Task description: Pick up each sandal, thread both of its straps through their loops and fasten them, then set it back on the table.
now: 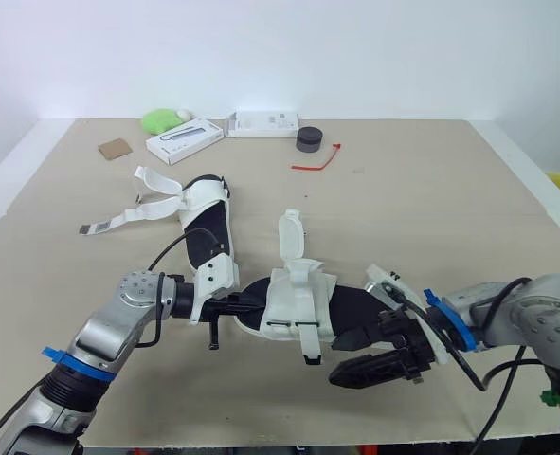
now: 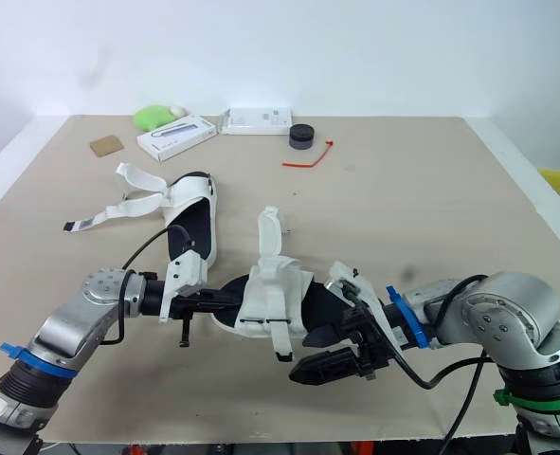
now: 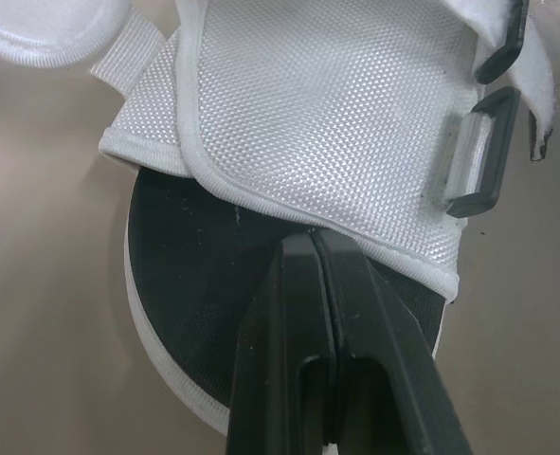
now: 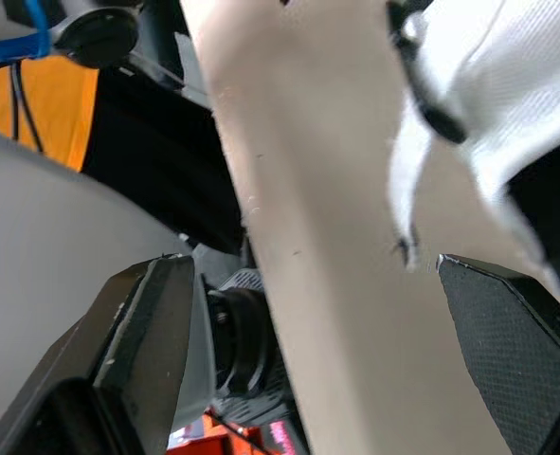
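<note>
Back left of the table (image 1: 469,209): far sandal (image 1: 204,223), straps splayed loose, well apart from both grippers. Leave for its own turn.

Left gripper (image 1: 243,305): fingers (image 3: 289,322) pressed together, tips at the hem of the white upper, over the black footbed at the left end of the near sandal (image 1: 298,303). Cannot tell whether pinching fabric or merely touching it. Confirm a true hold on that end before applying any pull; otherwise expect sliding.

Near sandal: lying front centre on the table, between the two grippers. Strap (image 1: 292,235) standing upright, unthreaded. One loop free at the edge of the upper. Threading judged half done.

Right gripper (image 1: 344,356): spread wide, holding nothing, just beside the sandal's right end. Recommend taking the upright strap near its tip rather than mid-length, feeding it flat through its loop, then folding back and pressing down. Avoid twist in the strap; avoid dragging the sole toward the table edge.
</note>
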